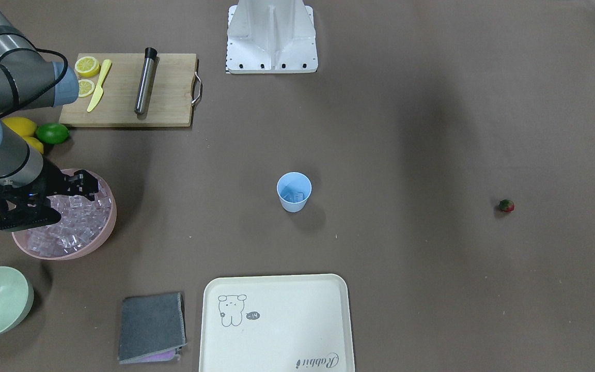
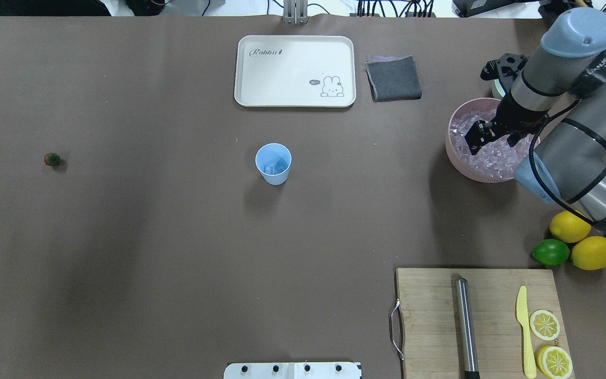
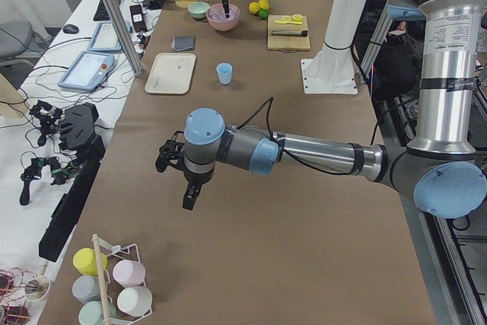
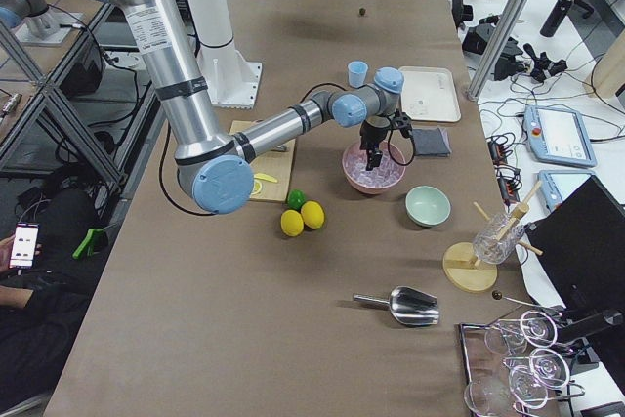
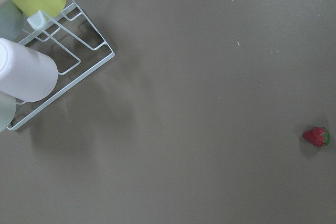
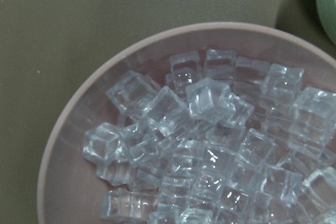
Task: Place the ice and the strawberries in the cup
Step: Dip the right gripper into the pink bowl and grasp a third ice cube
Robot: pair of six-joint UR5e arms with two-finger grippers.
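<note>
The bench is covered edge to edge in matt brown paper, flat and dull, offering little hold to anything round. The cup stands free at the middle of the bench. It is light blue, smooth and tapered to a narrow foot, with what appears to be a cube or two at its bottom. The ice is heaped loose in a wide pink bowl toward the bench's end on the robot's right, close to the operators' edge. The cubes are clear, glossy and hard-edged, and rest on one another at all angles. The right gripper hangs just above that heap. Its fingers are parted, though the wrist view shows none of them. The strawberry is tiny, red and green-capped, and lies alone near the opposite end, well apart from the cup. The left gripper hovers over bare paper near it, and its finger state cannot be told. Risks, in my judgement:
- A slick cube may squirt out of the pinch, or a neighbouring cube may ride up with it and drop on the long carry to mid-bench.
- A release taken off-centre could clip the rim and tip so light and narrow-footed a cup.
- The berry, being rounded, may roll away from a closing grip.
</note>
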